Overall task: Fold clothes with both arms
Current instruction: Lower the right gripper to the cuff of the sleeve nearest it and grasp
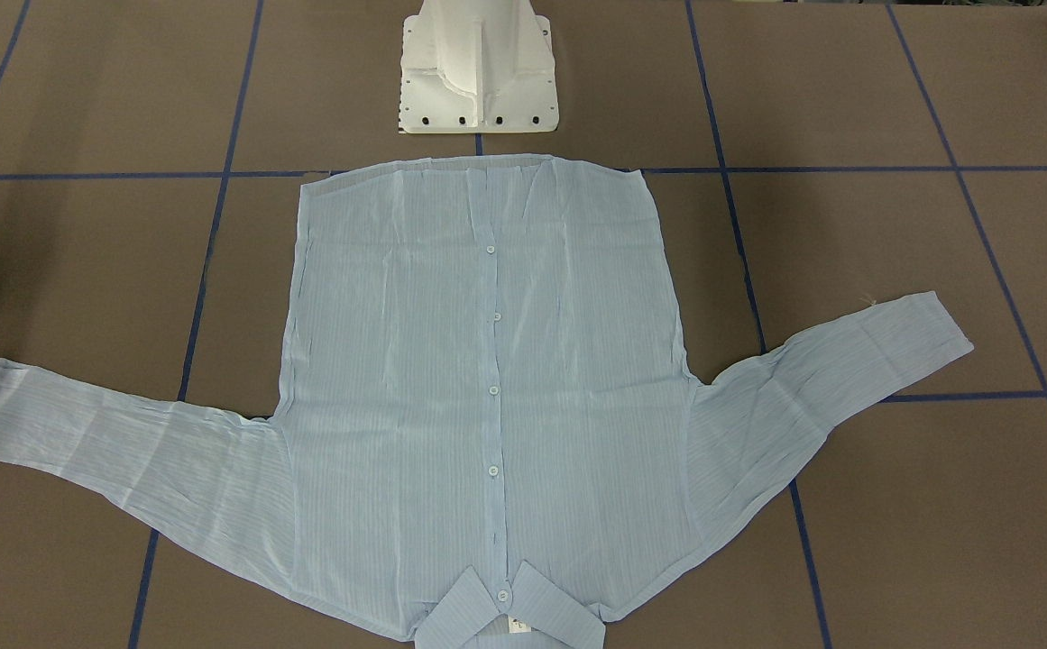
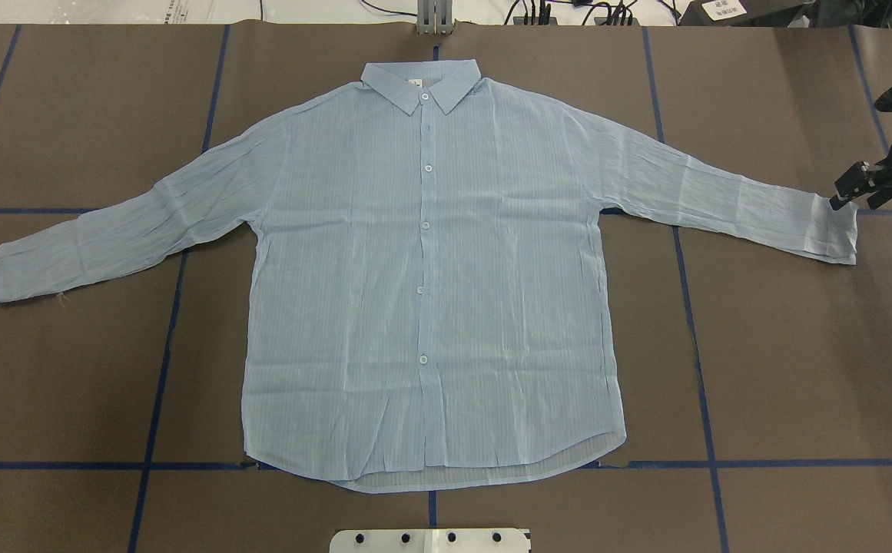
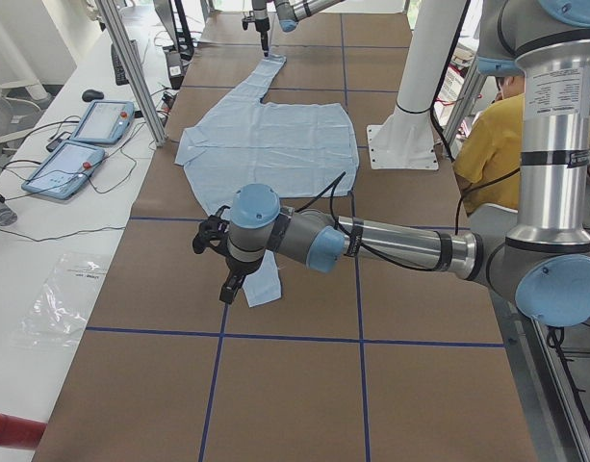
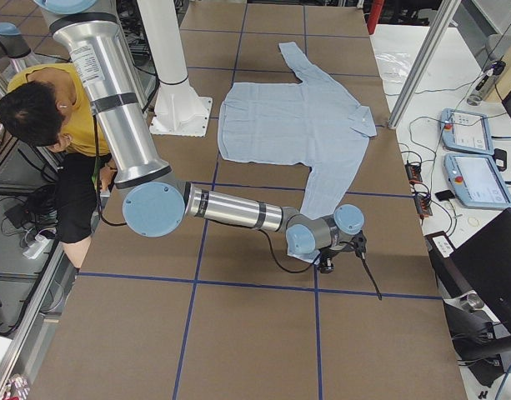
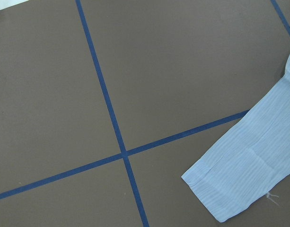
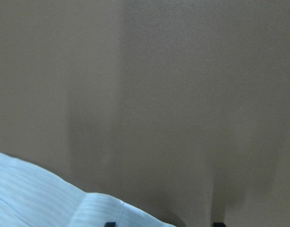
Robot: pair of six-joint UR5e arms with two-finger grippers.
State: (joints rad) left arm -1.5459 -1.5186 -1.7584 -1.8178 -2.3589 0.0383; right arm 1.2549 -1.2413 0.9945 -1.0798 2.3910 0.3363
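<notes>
The pale blue striped shirt [image 2: 422, 269] lies flat and buttoned on the brown table, collar at the far side, both sleeves spread out. My right gripper [image 2: 845, 198] is at the right sleeve's cuff [image 2: 822, 226]. In the right wrist view its two dark fingertips [image 6: 109, 223] stand apart, with the cuff's edge [image 6: 40, 194] at them. My left gripper [image 3: 227, 287] hangs high above the table, off to the side of the left sleeve's cuff [image 5: 239, 184]. It shows only in the exterior left view, so I cannot tell whether it is open or shut.
The white pedestal base [image 1: 478, 72] stands at the shirt's hem. Blue tape lines [image 5: 107, 109] cross the table. A person in yellow [image 4: 47, 108] sits behind the robot. Teach pendants [image 3: 83, 144] lie on the white side bench.
</notes>
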